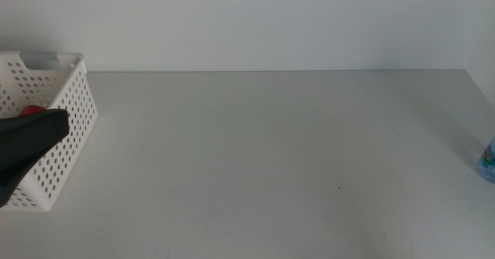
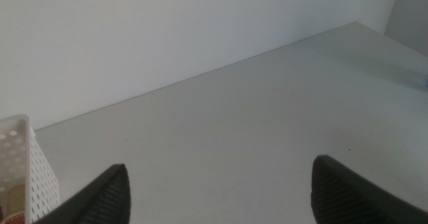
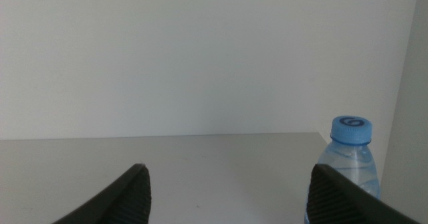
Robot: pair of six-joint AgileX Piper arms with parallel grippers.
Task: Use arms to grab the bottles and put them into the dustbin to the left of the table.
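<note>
One bottle left to bin — the water bottle waits at the far right edge of the surface.

The left hand point(image 1: 31, 135) hangs over the white perforated dustbin point(image 1: 73, 108) at the left of the surface point(image 1: 271, 151), its jaws spread wide with nothing between them; a red object point(image 1: 32, 110), likely the soda can, shows inside the dustbin. The right hand point(image 3: 227, 197) is also spread wide and empty, with the water bottle point(image 3: 352, 160) upright just beside one of its jaws — not between them. The bottle is small and clear, with a blue cap and blue label. In my judgement the next move is the right hand's: shift sideways to bracket the bottle, close on its body, then carry it across to the dustbin.
</note>
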